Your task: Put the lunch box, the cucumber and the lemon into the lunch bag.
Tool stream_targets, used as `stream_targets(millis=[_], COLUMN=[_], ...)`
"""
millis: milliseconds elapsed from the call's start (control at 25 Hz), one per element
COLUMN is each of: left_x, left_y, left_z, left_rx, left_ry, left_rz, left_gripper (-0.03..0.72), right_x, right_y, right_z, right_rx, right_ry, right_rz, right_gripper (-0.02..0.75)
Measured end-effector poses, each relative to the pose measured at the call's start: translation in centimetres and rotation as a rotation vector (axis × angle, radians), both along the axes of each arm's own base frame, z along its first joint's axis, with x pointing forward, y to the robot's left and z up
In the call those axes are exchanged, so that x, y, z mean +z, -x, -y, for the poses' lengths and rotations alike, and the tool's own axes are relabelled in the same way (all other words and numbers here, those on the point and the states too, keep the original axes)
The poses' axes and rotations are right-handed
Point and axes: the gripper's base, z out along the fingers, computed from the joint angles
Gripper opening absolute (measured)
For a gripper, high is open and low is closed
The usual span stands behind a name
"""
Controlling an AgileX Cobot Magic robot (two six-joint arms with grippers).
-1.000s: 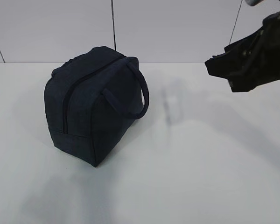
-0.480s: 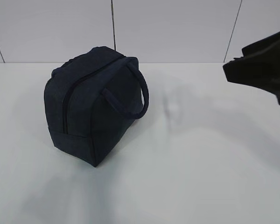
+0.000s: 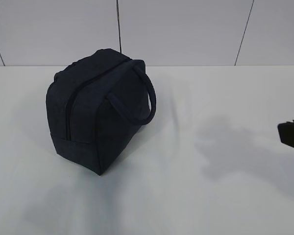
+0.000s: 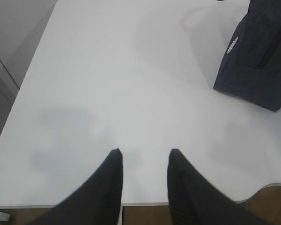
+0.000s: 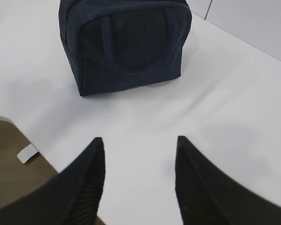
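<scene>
Change since earlier frames: the right arm has dropped from the upper right of the exterior view to its right edge, where only a dark corner of it shows; its shadow now lies on the tabletop (image 3: 196,196) right of centre.

Item, lunch bag (image 3: 98,107): dark navy, boxy, standing upright on the tabletop left of centre, one looped handle (image 3: 142,98) hanging on the side turned to the camera. The zipper line (image 3: 67,115) appears closed along the top and down the end. A small white logo (image 4: 233,45) shows in the left wrist view.

Item, right end effector (image 5: 139,176): fingers spread, nothing between them, well apart from the bag and facing its handle side.

Item, left end effector (image 4: 144,180): fingers parted, empty, over the near tabletop edge, with the bag off to its upper right.

Lunch box, cucumber, lemon: none in view anywhere.

Assessment: with the bag zipped, both end effectors empty and drawn back, the packing is probably complete.
</scene>
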Motion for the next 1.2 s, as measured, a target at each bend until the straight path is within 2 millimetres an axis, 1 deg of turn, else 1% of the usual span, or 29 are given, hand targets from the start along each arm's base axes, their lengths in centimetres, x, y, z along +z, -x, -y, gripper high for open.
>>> stream_targets(millis=[120,280,480,640,840,1040,1200], left_x=[0.0,0.0,0.0,0.0,0.0,0.0,0.0], left_y=[0.0,0.0,0.0,0.0,0.0,0.0,0.0], left_z=[0.0,0.0,0.0,0.0,0.0,0.0,0.0], left_rx=[0.000,0.000,0.000,0.000,0.000,0.000,0.000], left_ry=[0.000,0.000,0.000,0.000,0.000,0.000,0.000], left_rz=[0.000,0.000,0.000,0.000,0.000,0.000,0.000], left_gripper=[0.235,0.235,0.235,0.235,0.235,0.235,0.235], right_x=[-0.3,0.0,-0.4,-1.5,-3.6,-4.1,-4.0], right_y=[1.3,2.9,5.5,7.4,9.2,10.7,11.0], right_z=[0.8,2.2,3.9,4.8,5.7,6.5,6.7], right_rx=[-0.037,-0.108,-0.187,-0.193,-0.191,-0.196,-0.202], right_ry=[-0.021,-0.052,-0.084,-0.085,-0.096,-0.114,-0.119], right_rz=[0.020,0.075,0.059,0.057,0.087,0.153,0.180], right_gripper=[0.366,0.366,0.366,0.366,0.366,0.366,0.366])
